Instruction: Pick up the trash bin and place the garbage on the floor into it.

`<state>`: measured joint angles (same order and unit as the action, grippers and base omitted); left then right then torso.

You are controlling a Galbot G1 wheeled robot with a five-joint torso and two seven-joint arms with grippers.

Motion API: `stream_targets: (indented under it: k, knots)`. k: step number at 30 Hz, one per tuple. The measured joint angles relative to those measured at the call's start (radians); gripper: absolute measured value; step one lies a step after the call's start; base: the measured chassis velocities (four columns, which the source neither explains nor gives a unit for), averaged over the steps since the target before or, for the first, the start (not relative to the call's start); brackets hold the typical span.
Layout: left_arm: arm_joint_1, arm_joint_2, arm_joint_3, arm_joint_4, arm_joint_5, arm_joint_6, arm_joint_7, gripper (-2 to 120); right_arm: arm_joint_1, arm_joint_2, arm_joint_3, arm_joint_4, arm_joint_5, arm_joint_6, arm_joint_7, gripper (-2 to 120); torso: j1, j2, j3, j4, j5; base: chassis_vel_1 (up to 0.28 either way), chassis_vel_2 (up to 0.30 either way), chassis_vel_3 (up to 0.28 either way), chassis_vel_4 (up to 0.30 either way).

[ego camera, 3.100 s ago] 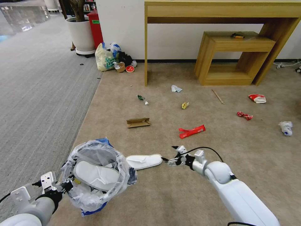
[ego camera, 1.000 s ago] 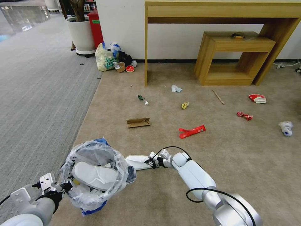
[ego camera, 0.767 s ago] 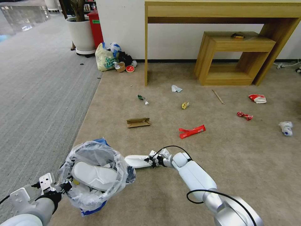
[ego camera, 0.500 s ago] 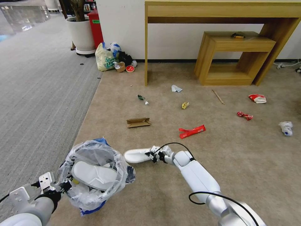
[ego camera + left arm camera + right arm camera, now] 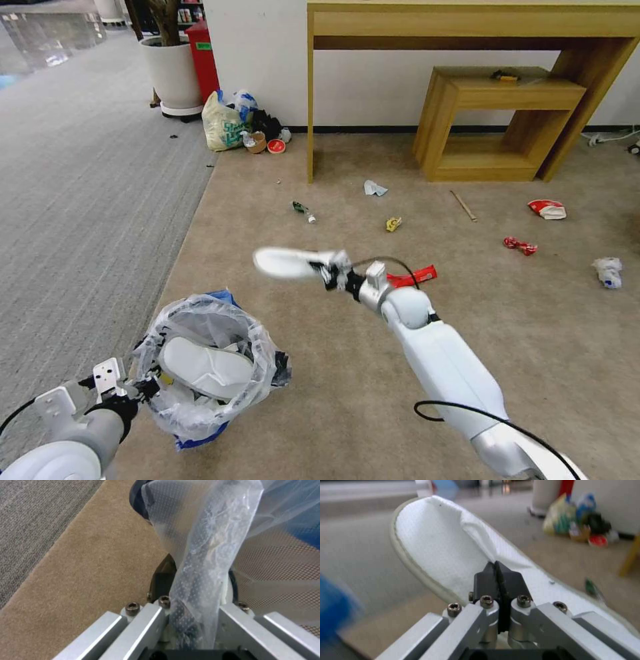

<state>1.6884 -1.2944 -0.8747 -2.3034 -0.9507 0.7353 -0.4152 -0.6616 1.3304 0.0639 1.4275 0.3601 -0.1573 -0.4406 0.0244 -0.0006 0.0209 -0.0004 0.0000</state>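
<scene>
R claw [image 5: 328, 272] is clamped on a white slipper [image 5: 288, 262], holding it in the air above the beige floor [image 5: 333, 400], past the bin [image 5: 207, 363]. L claw [image 5: 137, 389] is pinched on the bin's rim w/ its clear bag, bin at the floor's near-left by the grey carpet [image 5: 80, 200] edge. A 2nd slipper [image 5: 205, 358] lies inside the bin. Red wrapper [image 5: 417, 275], cardboard, stick & other litter are spread over the floor toward the far wall.
</scene>
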Motion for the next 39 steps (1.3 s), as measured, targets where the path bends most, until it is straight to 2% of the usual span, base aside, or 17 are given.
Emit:
stream_targets:
  k: [5, 7, 12, 15, 23, 34, 39]
  knots:
    - [-0.005, 0.006, 0.010, 0.002, 0.007, 0.000, -0.001, 0, 0.012, 0.001, -0.039, 0.078, 0.075, -0.029, 0.044, 0, 0.000, 0.000, 0.000, 0.0001, -0.0001, 0.000, 0.000, 0.000, 0.000]
    - [-0.008, 0.014, 0.015, 0.004, 0.009, 0.000, -0.002, 0, 0.024, 0.006, -0.097, 0.150, 0.130, -0.052, 0.080, 0, 0.000, 0.000, 0.000, 0.0001, -0.0002, 0.000, 0.000, 0.000, 0.000]
    - [-0.011, 0.024, 0.017, 0.010, 0.010, 0.000, -0.003, 0, 0.029, 0.021, -0.176, 0.223, 0.180, -0.074, 0.131, 0, 0.000, 0.000, 0.000, 0.0001, -0.0003, 0.000, 0.000, 0.000, 0.000]
    - [-0.014, 0.029, 0.022, 0.018, 0.016, 0.000, -0.003, 0, 0.029, 0.038, -0.269, 0.305, 0.249, -0.107, 0.191, 0, 0.000, 0.000, 0.000, 0.0002, -0.0003, 0.000, 0.000, 0.000, 0.000]
    - [-0.030, 0.033, 0.026, 0.036, 0.021, 0.000, -0.003, 0, 0.002, 0.034, -0.391, 0.404, 0.326, -0.133, 0.259, 0, 0.000, 0.000, 0.000, 0.0000, -0.0003, 0.000, 0.000, 0.000, 0.000]
    - [-0.058, 0.031, 0.026, 0.050, 0.006, 0.000, -0.009, 0, -0.077, 0.051, -0.491, 0.428, 0.335, -0.129, 0.270, 0, 0.000, 0.000, 0.000, 0.0001, -0.0002, 0.000, 0.000, 0.000, 0.000]
    - [-0.060, 0.030, 0.024, 0.052, -0.001, 0.000, -0.012, 0, -0.113, 0.056, -0.502, 0.427, 0.333, -0.123, 0.276, 0, 0.000, 0.000, 0.000, 0.0000, -0.0002, 0.000, 0.000, 0.000, 0.000]
